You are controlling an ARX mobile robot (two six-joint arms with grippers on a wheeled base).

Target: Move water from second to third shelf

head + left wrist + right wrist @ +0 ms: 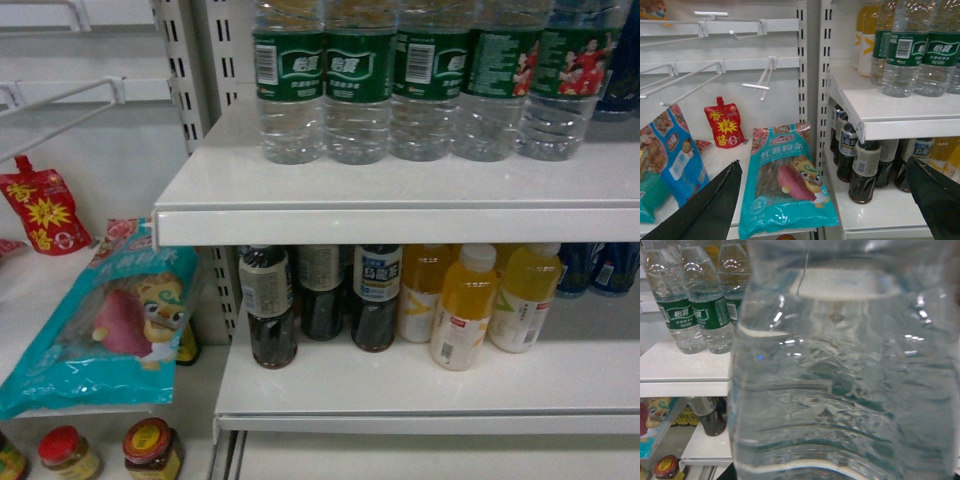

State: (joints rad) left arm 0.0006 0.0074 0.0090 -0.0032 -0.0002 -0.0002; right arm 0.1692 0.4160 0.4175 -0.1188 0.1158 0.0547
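Filling the right wrist view, water bottle (840, 375) upright, right fingers unseen, left fingers (715, 210) spread apart.

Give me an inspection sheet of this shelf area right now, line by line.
Surface: white shelves, upper and lower tiers.
Job's things: water bottles lined up on upper shelf; one water bottle fills the right wrist view, very close.
Clutter: dark drink bottles and yellow drinks below; teal snack bag, red pouch, jars.
Hands: left hand open; right hand not visible.
Cables: nothing seen.
Surroundings: white peg hooks.
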